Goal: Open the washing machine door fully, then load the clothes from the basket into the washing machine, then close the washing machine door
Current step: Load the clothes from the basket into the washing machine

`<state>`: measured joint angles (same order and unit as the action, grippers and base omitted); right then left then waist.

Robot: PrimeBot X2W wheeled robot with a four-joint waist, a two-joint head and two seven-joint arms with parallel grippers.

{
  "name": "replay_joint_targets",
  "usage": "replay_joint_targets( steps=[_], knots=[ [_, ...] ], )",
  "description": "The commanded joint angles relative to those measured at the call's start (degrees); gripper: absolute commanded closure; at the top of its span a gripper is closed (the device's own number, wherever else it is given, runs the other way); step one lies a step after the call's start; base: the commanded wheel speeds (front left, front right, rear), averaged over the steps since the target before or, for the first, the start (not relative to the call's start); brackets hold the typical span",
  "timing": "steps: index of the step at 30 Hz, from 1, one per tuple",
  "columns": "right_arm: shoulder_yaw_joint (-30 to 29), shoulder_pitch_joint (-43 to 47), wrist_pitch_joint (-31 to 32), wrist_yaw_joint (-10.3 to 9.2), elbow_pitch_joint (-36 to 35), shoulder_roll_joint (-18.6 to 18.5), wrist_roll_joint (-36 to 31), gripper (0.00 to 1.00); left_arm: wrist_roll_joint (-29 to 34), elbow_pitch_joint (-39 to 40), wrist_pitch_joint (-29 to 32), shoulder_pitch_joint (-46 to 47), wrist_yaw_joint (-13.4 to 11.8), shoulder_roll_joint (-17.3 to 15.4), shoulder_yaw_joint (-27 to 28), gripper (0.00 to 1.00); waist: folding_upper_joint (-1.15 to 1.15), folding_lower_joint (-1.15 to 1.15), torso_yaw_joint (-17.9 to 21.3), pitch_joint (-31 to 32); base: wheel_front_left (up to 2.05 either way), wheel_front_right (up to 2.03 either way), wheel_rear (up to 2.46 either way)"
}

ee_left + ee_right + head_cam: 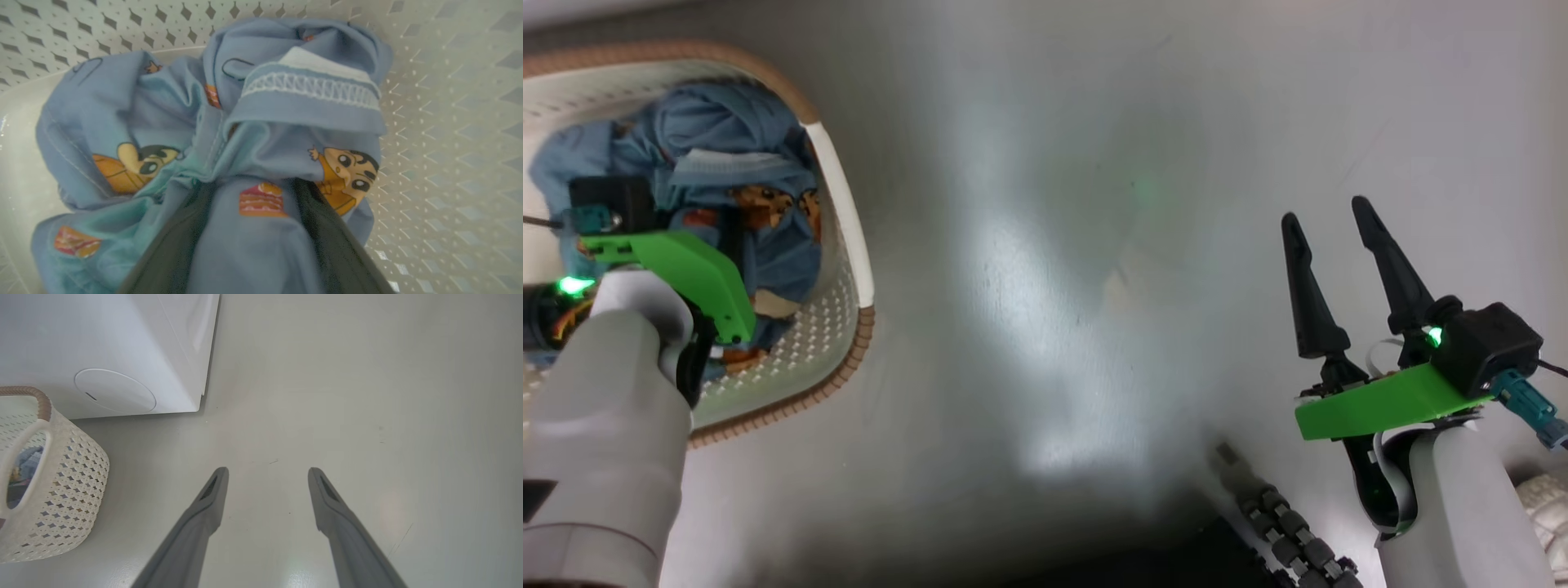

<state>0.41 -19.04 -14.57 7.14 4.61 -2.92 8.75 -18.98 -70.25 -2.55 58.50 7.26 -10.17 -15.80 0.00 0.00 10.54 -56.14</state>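
Two fingers (pixel 327 232) of the left gripper (pixel 251 188) stand fully apart, pushed down into the clothes (pixel 135 118) with a raised fold of the blue printed cloth between them. Nothing is clamped yet. The clothes lie bunched in the basket (pixel 849 237), which sits on the floor (pixel 367 396) at the left, just in front of the washing machine (pixel 102 343). The right gripper (pixel 1325 211) hangs fully open and empty over bare floor at the right, well apart from the basket.

Step in hand, as judged: take hold of the clothes for loading.

1. Close the left gripper on the fold between its fingers. Keep the fingers deep, so the grip takes a thick gather and not one thin layer.
2. Check that no finger is caught in the holes of the basket wall.
3. Lift straight up. The bundle is loose, so expect parts to hang and drag; the light basket may tip or rise with them.
4. Clear the brown rim before moving toward the washing machine.
5. Keep the right gripper clear of the path.
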Motion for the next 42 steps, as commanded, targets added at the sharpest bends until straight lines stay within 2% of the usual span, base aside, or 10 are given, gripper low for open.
replay_joint_targets(
  steps=[1, 3, 4, 5, 6, 18, 25, 42],
  knots=[
    [1.2, 2.0, -0.4, 0.35, -1.0, 0.0, 0.6, 0.00, 0.1, -0.9, 1.1, -1.5, -0.2, -1.8, 0.5, 0.00, 0.00, 0.00, 0.4, -1.5, 0.00, 0.00, 0.00],
    [1.2, 1.9, -0.4, 0.35, -0.9, 0.0, 0.6, 0.00, 0.2, -1.4, 1.4, -1.1, -0.1, -1.6, 0.1, 0.00, 0.00, 0.00, 0.5, -1.5, 0.00, 0.00, 0.00],
    [1.2, 1.8, -0.4, 0.35, -0.8, 0.0, 0.7, 0.00, 0.1, -1.5, 1.3, -1.0, -0.1, -1.5, 0.0, 0.27, 0.00, 0.00, 0.5, -1.4, 0.00, 0.00, 0.00],
    [1.2, 1.6, -0.4, 0.35, -0.8, 0.0, 0.8, 0.00, 0.2, -1.6, 0.7, -0.9, -0.3, -1.6, -0.1, 0.78, 0.00, 0.00, 0.5, -1.3, 0.00, 0.00, 0.00],
    [1.2, 1.4, -0.4, 0.35, -0.7, 0.0, 1.0, 0.00, 0.5, -1.8, 0.3, -1.1, -0.7, -1.6, -0.4, 1.00, 0.00, 0.00, 0.5, -0.9, 0.00, 0.00, 0.00],
    [0.9, 0.2, -0.4, 0.35, 0.1, 0.0, 0.8, 0.00, -0.8, -1.8, -10.5, -6.0, -0.5, -0.2, -0.6, 1.00, 0.00, 0.00, -1.5, 8.0, 0.00, 0.00, 0.00],
    [0.9, 0.5, -0.4, 0.35, 1.0, 0.0, 0.5, 0.00, -1.1, 1.3, -12.3, -10.0, -0.6, 0.7, -0.4, 1.00, 0.00, 0.00, -2.8, 14.0, 0.00, 0.00, 0.00],
    [1.9, 2.2, -0.4, 0.35, 3.6, 0.0, 0.5, 0.00, 1.1, 28.5, -12.4, -26.9, -3.0, 1.9, 6.7, 1.00, 0.00, 0.00, -5.6, 28.7, 0.00, 0.00, 0.00]
  ],
)
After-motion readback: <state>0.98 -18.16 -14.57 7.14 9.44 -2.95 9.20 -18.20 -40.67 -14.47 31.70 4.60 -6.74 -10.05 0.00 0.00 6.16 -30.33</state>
